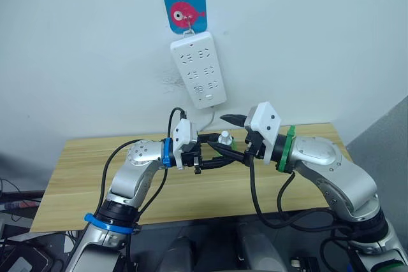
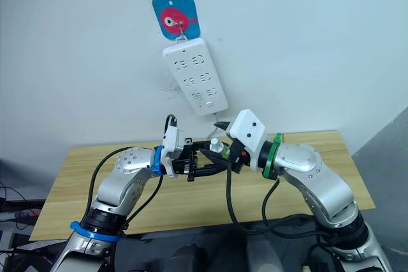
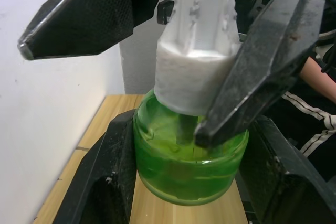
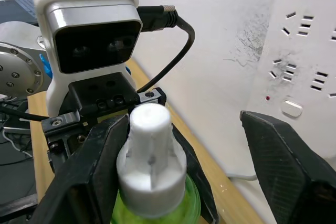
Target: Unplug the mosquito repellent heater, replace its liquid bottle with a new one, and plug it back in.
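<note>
Your left gripper (image 3: 184,182) is clamped around the green liquid bottle (image 3: 189,166) above the wooden table (image 1: 76,176), while your right gripper (image 4: 184,177) stands spread around its white cap (image 4: 150,166).

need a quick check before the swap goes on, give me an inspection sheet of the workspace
surface: wooden table against a white wall
job's things: green bottle with white cap, held above the table
clutter: nothing seen
grippers: left gripper shut on the bottle's body; right gripper open around the cap, one of its fingers touching it, the other apart
cables: black cable at the left wrist camera; white cord hanging from the power strip
surroundings: power strip hung on a fish hook, its visible sockets free; a person's striped sleeve nearby
</note>
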### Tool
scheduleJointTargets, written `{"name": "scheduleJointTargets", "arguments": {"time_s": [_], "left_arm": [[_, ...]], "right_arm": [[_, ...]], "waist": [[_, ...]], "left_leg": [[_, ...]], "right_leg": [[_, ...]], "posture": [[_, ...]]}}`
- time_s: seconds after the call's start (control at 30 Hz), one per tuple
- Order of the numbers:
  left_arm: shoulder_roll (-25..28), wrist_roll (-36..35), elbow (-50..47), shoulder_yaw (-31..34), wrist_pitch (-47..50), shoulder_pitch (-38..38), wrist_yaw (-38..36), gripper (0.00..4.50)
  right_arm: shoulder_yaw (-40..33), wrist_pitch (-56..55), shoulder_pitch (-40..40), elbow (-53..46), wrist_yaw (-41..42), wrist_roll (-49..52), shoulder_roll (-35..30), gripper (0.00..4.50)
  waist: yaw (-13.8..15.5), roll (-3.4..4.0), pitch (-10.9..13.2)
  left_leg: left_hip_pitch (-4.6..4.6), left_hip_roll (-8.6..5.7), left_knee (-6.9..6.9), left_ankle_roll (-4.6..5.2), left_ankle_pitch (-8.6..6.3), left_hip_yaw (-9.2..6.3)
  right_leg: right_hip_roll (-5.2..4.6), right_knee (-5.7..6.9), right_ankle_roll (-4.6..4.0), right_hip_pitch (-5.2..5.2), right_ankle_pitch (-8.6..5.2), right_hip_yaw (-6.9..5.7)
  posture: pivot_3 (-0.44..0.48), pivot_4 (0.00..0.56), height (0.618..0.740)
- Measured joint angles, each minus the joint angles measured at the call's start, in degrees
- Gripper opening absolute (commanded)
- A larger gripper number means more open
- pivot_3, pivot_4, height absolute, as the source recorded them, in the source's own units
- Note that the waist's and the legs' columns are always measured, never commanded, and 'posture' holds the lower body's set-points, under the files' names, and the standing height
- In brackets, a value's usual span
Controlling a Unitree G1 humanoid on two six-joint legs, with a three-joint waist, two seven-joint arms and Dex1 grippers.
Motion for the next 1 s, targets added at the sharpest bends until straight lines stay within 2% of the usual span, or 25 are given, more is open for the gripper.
{"name": "scheduleJointTargets", "arguments": {"time_s": [0.2,0.33,0.43,0.53,0.7,0.83,1.0], "left_arm": [[0.08,0.21,-0.03,0.01,0.01,0.10,0.24,2.30],[0.50,0.22,-0.08,0.14,-0.11,0.27,0.07,2.30],[0.89,0.22,-0.07,0.20,-0.11,0.36,0.08,2.30],[0.89,0.23,-0.07,0.18,-0.14,0.36,0.09,2.30],[0.74,0.36,-0.07,0.02,-0.29,0.39,0.06,2.30],[0.73,0.42,-0.07,-0.01,-0.37,0.49,-0.03,2.30],[0.73,0.43,-0.07,-0.61,-0.39,0.81,-0.42,2.30]], "right_arm": [[-5.66,2.71,1.68,-1.07,4.44,6.39,-5.56,3.53],[-14.44,6.06,5.29,-1.78,8.61,11.79,-14.25,3.53],[-16.18,7.27,6.44,-3.38,10.54,15.02,-16.75,3.53],[-14.74,7.83,5.88,-5.74,9.35,16.05,-15.51,3.53],[-6.63,8.27,0.79,-6.33,1.65,13.58,-7.09,3.53],[-2.45,8.71,-2.14,-4.87,-2.17,10.94,-2.92,3.53],[-1.13,8.68,-2.97,-2.85,-3.67,9.09,-1.82,3.53]], "waist": [[-0.01,0.00,0.00],[0.08,0.01,0.00],[-0.16,0.02,-0.03],[-0.53,0.04,-0.06],[-1.04,0.07,-0.09],[-1.05,0.06,-0.11],[-1.06,0.07,-0.11]], "left_leg": [[0.00,-0.01,0.00,0.00,0.00,-0.05],[0.00,-0.06,0.00,0.01,-0.01,0.08],[0.05,0.04,-0.02,0.02,-0.01,0.21],[0.07,0.11,-0.03,0.02,-0.01,0.22],[0.04,0.08,-0.02,0.01,-0.01,0.21],[0.00,0.02,-0.01,0.01,-0.01,0.11],[0.00,0.01,-0.01,0.01,-0.01,-0.02]], "right_leg": [[0.00,0.00,0.00,0.01,0.00,-0.02],[0.01,-0.02,0.01,0.02,0.00,0.00],[0.12,0.01,0.01,0.03,-0.01,0.02],[0.24,0.02,0.01,0.03,-0.01,0.02],[0.22,0.03,0.02,0.02,-0.01,0.05],[0.11,0.00,0.01,0.02,-0.01,0.04],[0.10,0.00,0.01,0.02,-0.01,0.03]], "posture": [[-0.177,0.133,0.740],[-0.180,0.137,0.740],[-0.180,0.137,0.740],[-0.180,0.137,0.740],[-0.182,0.139,0.740],[-0.182,0.139,0.740],[-0.178,0.138,0.740]]}}
